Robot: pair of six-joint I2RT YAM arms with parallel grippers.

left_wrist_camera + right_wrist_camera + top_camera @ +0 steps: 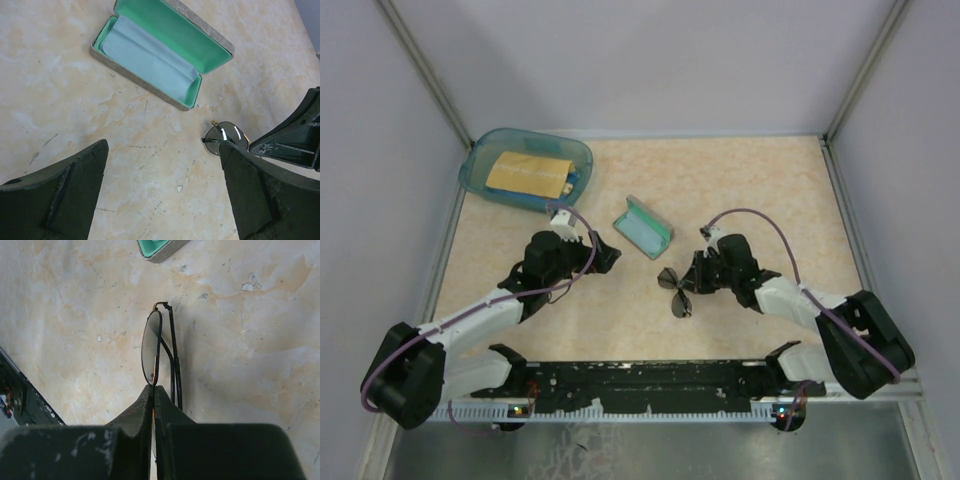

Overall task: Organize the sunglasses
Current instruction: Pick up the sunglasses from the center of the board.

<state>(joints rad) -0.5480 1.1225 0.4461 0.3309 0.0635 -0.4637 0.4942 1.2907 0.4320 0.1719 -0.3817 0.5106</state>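
1. At centre of the table (770,190), thin dark wire-framed sunglasses (676,293) are just beside the open grey teal-lined case (645,228), not inside.
2. Right gripper (154,387) pinched tight on their frame; left gripper (162,185) gaping, empty.
3. Judged: grasp made, casing remains.
4. Left wrist and top views show light blue cloth (150,55) in case.

arms (480,320): black-white | cables (752,211): purple | left claw (163,150), right claw (153,389): black (scuffed)

Sunglasses (676,292): thin dark wire frame, rounded, lightly tinted lenses, slim temple arms alongside. They stand tipped on edge near the scene's middle, slightly right, frame pinched in the right gripper (153,388).
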